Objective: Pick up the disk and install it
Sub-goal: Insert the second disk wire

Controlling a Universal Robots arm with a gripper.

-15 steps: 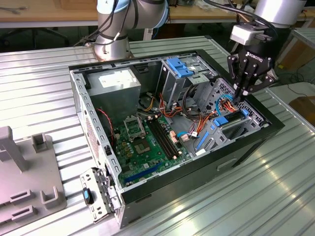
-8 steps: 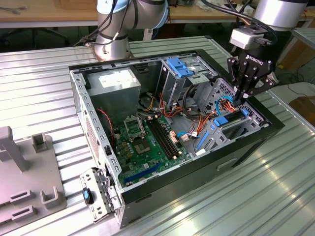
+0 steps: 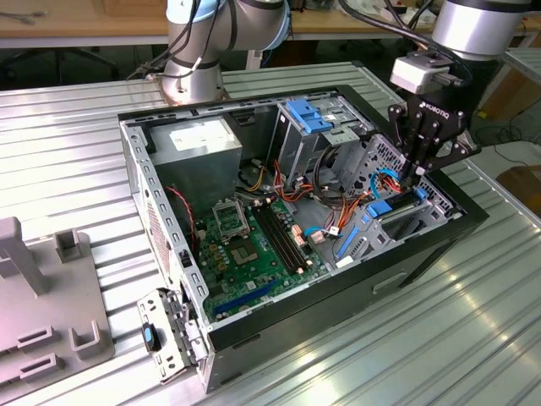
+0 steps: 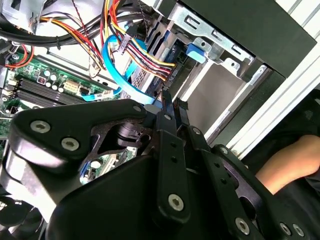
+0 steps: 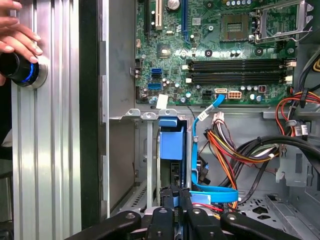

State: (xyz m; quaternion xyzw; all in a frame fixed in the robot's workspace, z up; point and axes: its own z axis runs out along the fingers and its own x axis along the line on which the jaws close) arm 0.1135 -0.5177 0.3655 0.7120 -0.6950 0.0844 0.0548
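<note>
Blue-railed disk (image 5: 171,145) sits partway in the drive bay at the computer case's (image 3: 439,245) front corner. Gripper (image 3: 416,173), fingers narrowed at the disk's edge, is mid-insertion; seating likely needs a straight push along the rails.

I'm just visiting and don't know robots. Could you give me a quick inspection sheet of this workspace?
Surface: ribbed metal table carrying an open computer case.
Job's things: disk, blue-framed, standing on edge in the case's drive bay.
Clutter: grey fixture at the exterior view's left; metal bracket by the case's corner.
Grippers: robot's hand is at the drive bay, right by the disk.
Cables: light blue flat cable and coloured wire bundle beside the bay.
Surroundings: a person's fingers on a blue-lit knob; wooden bench behind.
</note>
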